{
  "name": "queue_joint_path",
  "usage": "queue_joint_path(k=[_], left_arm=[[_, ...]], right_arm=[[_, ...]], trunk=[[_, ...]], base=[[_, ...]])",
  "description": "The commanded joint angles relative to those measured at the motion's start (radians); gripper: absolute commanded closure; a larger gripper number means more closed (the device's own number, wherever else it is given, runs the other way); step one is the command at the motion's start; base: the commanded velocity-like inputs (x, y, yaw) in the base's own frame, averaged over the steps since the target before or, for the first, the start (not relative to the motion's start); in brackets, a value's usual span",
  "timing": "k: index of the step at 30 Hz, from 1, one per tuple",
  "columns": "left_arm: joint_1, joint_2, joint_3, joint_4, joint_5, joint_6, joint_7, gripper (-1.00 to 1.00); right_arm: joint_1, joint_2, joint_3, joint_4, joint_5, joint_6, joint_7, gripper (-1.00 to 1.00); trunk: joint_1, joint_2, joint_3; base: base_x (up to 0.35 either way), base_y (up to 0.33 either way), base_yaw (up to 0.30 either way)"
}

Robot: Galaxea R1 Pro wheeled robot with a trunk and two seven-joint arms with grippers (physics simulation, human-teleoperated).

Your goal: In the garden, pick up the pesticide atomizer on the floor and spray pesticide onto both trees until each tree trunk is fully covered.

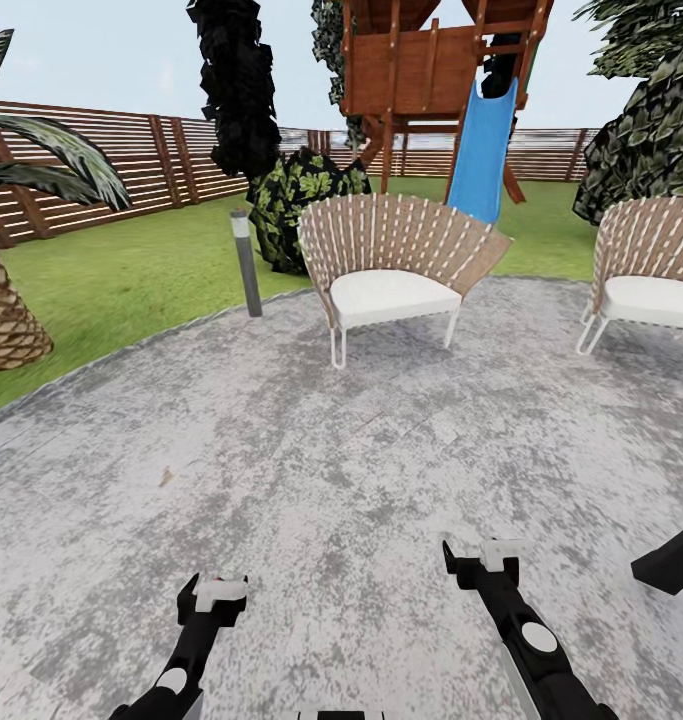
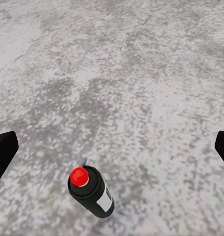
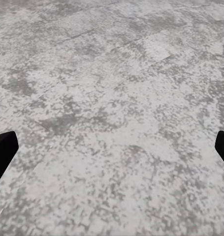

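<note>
the atomizer [image 2: 90, 191], black with a red cap, stands on the grey patio [image 1: 311, 470] under the left gripper [image 2: 112, 147], whose jaws are wide apart. the right gripper [image 3: 112, 147], jaws also apart, hangs over bare patio. beyond the patio's far edge are lawn [image 1: 131, 270] and fence [image 1: 101, 160]

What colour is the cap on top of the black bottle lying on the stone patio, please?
Red: the bottle has a round red cap, seen best in the left wrist view.
</note>
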Motion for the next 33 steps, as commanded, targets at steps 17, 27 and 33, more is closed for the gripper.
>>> queue_joint_path(k=[17, 27, 33], left_arm=[[0.0, 0.003, 0.003, 0.0, 0.003, 0.001, 0.001, -1.0], [0.0, 0.003, 0.001, 0.0, 0.006, 0.034, 0.005, -1.0], [0.0, 0.006, 0.0, 0.0, 0.006, 0.035, 0.005, -1.0]], right_arm=[[0.0, 0.0, 0.0, 0.001, 0.0, 0.0, 0.0, -1.0], [0.0, 0.003, 0.001, 0.002, 0.0, 0.001, 0.0, -1.0], [0.0, 0.002, 0.002, 0.002, 0.0, 0.001, 0.0, -1.0]], trunk=[[0.005, -0.002, -0.039], [0.009, -0.005, -0.086], [0.012, -0.006, -0.118]], base=[[0.0, 0.0, 0.0], [0.0, 0.0, 0.031], [0.0, 0.0, 0.004]])
